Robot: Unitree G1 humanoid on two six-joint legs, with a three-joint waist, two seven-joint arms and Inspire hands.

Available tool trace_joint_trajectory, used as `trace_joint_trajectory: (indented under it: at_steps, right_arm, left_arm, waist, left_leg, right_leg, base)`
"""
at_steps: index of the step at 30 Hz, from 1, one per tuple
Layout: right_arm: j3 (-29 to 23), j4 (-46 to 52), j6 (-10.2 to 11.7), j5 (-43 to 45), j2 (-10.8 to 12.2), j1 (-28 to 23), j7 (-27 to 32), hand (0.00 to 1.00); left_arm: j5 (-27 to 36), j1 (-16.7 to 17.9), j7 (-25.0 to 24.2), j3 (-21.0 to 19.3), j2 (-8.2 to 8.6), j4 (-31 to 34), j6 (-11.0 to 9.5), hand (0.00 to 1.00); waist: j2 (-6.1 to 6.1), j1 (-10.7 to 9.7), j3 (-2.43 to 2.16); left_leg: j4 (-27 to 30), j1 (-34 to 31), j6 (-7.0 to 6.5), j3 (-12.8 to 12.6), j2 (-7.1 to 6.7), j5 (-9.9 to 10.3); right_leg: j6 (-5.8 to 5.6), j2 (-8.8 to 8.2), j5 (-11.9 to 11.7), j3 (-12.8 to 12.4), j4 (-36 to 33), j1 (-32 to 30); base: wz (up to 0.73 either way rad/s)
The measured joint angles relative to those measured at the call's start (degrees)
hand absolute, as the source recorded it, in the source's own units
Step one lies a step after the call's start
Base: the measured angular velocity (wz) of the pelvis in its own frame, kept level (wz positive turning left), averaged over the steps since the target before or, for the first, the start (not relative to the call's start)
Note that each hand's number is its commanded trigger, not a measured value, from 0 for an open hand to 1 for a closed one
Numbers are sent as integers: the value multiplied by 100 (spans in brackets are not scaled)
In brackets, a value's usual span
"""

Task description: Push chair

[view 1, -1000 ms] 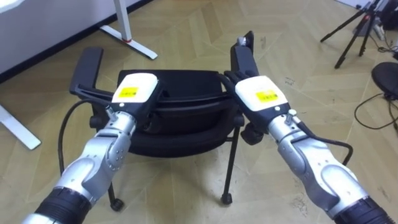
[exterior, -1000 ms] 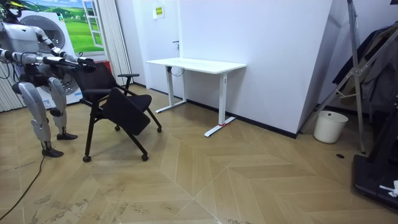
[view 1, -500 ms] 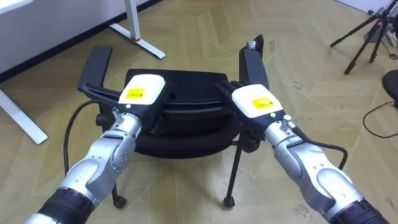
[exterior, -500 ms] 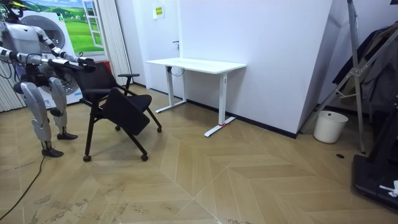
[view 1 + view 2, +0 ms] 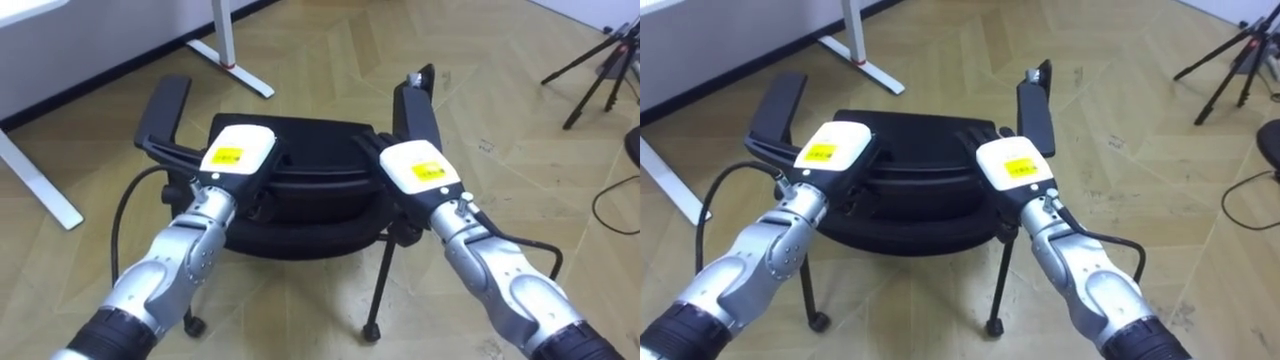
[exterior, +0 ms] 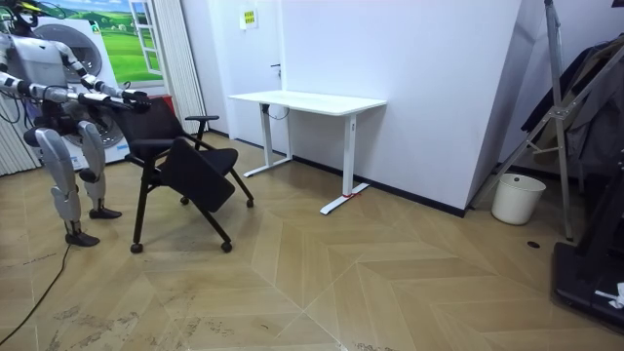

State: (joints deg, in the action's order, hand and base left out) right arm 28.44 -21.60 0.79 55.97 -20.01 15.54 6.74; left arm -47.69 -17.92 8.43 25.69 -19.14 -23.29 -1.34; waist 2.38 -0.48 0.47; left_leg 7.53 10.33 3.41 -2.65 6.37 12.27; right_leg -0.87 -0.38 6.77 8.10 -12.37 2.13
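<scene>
From your room view, the robot stands on the wooden floor [image 6: 322,283] at 9 o'clock of the black chair [image 6: 185,168]. Both arms are stretched out level so that its hands [image 6: 135,98] are at the top of the backrest, and the chair's writing tablet hangs tipped steeply down on the near side. At 2 o'clock of the chair a white desk [image 6: 307,100] stands against the white wall [image 6: 419,88], and far off at 3 o'clock a white bin [image 6: 517,198] sits on the floor beside a tall metal stand [image 6: 558,117].

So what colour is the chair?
The chair is black all over, clearest in the left eye view.
</scene>
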Motion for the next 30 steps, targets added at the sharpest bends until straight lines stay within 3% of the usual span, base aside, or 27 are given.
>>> trace_joint_trajectory:
  at_steps: [4, 5, 6, 7, 9, 10, 11, 12, 13, 14, 17, 22, 25, 30]
  right_arm:
    - [0, -197, -2, -90, 32, 4, 132, 0]
    - [-8, -239, -25, -111, 51, 8, 184, 17]
    - [-10, -245, -38, -116, 58, 8, 194, 72]
    - [-10, -265, -55, -122, 60, 12, 206, 100]
    - [-7, -290, -76, -143, 59, 14, 214, 100]
    - [4, -296, -82, -163, 76, -9, 236, 100]
    - [-3, -347, -85, -202, 137, -38, 243, 100]
    - [-32, -339, -85, -200, 125, -54, 253, 100]
    - [-76, -339, -88, -193, 81, -94, 263, 100]
    - [-86, -404, -95, -90, 153, -106, 206, 100]
    - [-87, -325, -151, 81, 158, -114, 69, 100]
    - [-88, -213, -264, 93, 176, -110, 67, 100]
    - [-88, -226, -265, 88, 170, -107, 56, 100]
    - [-102, -318, -257, 89, 162, -92, 69, 100]
  left_arm:
    - [-88, 83, -13, 21, 73, 72, 4, 100]
    - [-143, 106, -22, 22, 100, 130, 6, 100]
    - [-167, 131, -22, 22, 109, 169, 11, 100]
    - [-202, 180, -21, 23, 119, 242, 11, 100]
    - [-266, 271, -5, 25, 120, 348, 3, 100]
    - [-302, 298, -5, 29, 120, 362, 0, 100]
    - [-362, 320, -8, 34, 148, 350, 9, 100]
    - [-393, 309, -12, 34, 201, 346, 12, 100]
    - [-465, 304, -7, 34, 255, 344, 13, 100]
    - [-496, 364, -10, 30, 263, 351, 25, 100]
    - [-493, 398, -28, 2, 246, 350, 40, 100]
    - [-422, 475, -71, -118, 339, 356, 41, 100]
    - [-417, 520, -78, -129, 381, 362, 47, 100]
    - [-419, 552, -157, -133, 453, 370, 65, 100]
  waist:
    - [0, 27, 1]
    - [1, 45, 2]
    - [1, 58, 2]
    - [3, 83, 0]
    - [8, 85, 2]
    - [109, 82, 51]
    - [295, 65, 72]
    - [312, 10, 71]
    - [338, 22, 36]
    - [358, 108, 11]
    - [340, 82, 12]
    - [206, 70, 11]
    - [197, 82, 10]
    - [175, 173, 13]
  left_leg:
    - [17, 62, 0, 14, -3, 0]
    - [15, 62, -1, 30, -5, -1]
    - [15, 62, -1, 41, -7, -1]
    - [19, 64, -1, 58, -10, -1]
    - [54, 61, -1, 74, -20, -1]
    - [365, -44, -2, 35, -101, 2]
    - [525, -337, -197, 69, -258, 131]
    - [242, -492, -206, 66, -323, 52]
    - [45, -700, -261, -58, -366, -393]
    - [134, -658, -280, -75, -444, -392]
    - [158, -643, -282, 142, -566, -391]
    - [154, -645, -283, 129, -610, -390]
    - [148, -651, -283, 142, -606, -390]
    - [117, -664, -283, 154, -606, -390]
  right_leg:
    - [0, -11, 0, 5, -1, 85]
    - [-1, -14, 1, 15, -1, 87]
    - [-3, -16, 2, 26, -1, 86]
    - [-3, -20, 2, 49, -6, 87]
    - [-3, -40, 2, 39, -13, 112]
    - [-1, -182, 0, -76, -8, 200]
    - [-12, -397, 7, -432, 27, 262]
    - [-20, -426, 4, -509, 44, 259]
    - [-179, -437, 99, -516, 60, 252]
    - [-231, -473, 129, -469, 169, 301]
    - [-239, -526, 65, -320, 284, 399]
    - [-285, -552, 94, -267, 387, 483]
    - [-348, -552, 149, -145, 387, 520]
    - [-349, -551, 186, -85, 392, 523]
  base:
    - [4]
    - [7]
    - [0]
    - [0]
    - [7]
    - [19]
    - [30]
    - [23]
    - [-19]
    - [-36]
    - [-3]
    - [8]
    - [12]
    - [4]
